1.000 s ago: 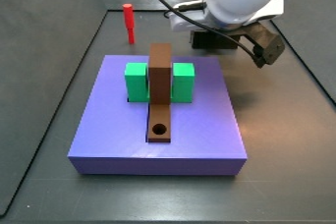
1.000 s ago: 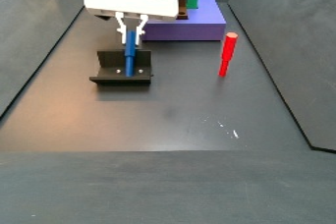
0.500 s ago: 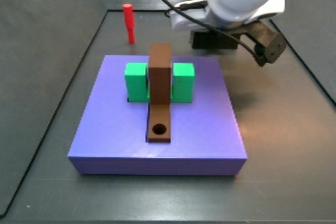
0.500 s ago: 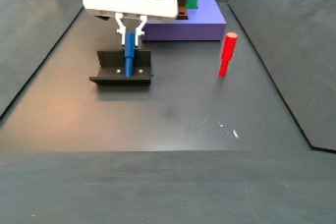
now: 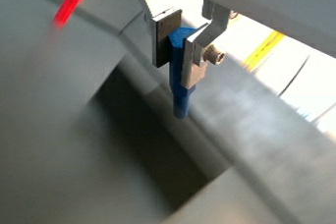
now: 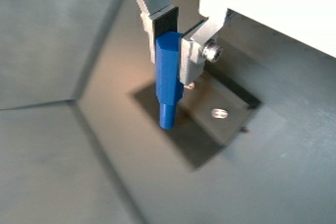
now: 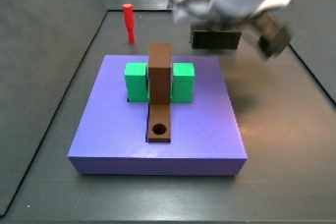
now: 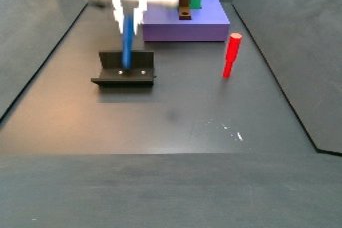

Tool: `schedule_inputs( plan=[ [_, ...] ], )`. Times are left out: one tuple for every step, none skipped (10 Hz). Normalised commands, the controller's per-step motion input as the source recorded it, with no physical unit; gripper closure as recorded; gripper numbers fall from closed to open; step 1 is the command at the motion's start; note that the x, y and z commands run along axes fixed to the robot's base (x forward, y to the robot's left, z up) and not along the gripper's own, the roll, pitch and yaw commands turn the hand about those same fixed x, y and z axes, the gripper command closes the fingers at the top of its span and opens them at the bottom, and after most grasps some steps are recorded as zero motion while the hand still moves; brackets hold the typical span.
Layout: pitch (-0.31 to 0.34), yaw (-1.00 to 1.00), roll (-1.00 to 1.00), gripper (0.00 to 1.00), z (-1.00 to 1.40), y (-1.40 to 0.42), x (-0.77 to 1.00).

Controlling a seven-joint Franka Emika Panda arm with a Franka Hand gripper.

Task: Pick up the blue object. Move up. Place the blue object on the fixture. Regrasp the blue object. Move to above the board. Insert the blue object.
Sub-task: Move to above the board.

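Above fixture (image 8: 123, 74): tool (image 6: 178, 41) clamping blue object (image 6: 167, 79) upright.

Dark grey matte floor (image 8: 174, 122), enclosed by dark grey side walls (image 8: 34, 17), unevenly lit, faint scuffs seen, jaws above the fixture.

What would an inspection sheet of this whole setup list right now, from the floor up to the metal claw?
Surface: dark grey floor, bare around the items.
Blue object: upright between the fingers, lower end above the fixture in a side view.
Board: lavender slab carrying green blocks and a brown bar with a round hole.
Clutter: red peg standing upright on the floor, apart from the board.
Gripper: shut on the blue object, above the fixture; blurred in both side views.
Cables: dark lines near the arm in a side view, too blurred to name.
Surroundings: dark walls around the floor.
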Motion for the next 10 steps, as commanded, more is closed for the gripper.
schedule_inputs(
  plan=[
    [-0.017,-0.07,-0.15,1.00,1.40,0.01,-0.03],
    [-0.014,-0.05,-0.12,1.00,1.40,0.03,-0.04],
    [0.010,-0.05,-0.09,1.00,1.40,0.01,-0.03],
    [0.044,-0.04,-0.05,1.00,1.40,0.02,-0.03],
    [0.047,-0.03,-0.01,1.00,1.40,0.01,-0.03],
    [0.064,-0.01,-0.01,1.00,0.89,0.00,-0.01],
    [0.080,0.00,0.00,1.00,0.52,0.00,0.01],
    [0.093,0.01,0.01,1.00,0.21,-0.01,0.04],
    [0.158,-0.20,-1.00,1.00,0.30,-1.40,-0.88],
    [0.156,-0.20,-1.00,1.00,0.28,-1.40,-0.89]
  ],
)
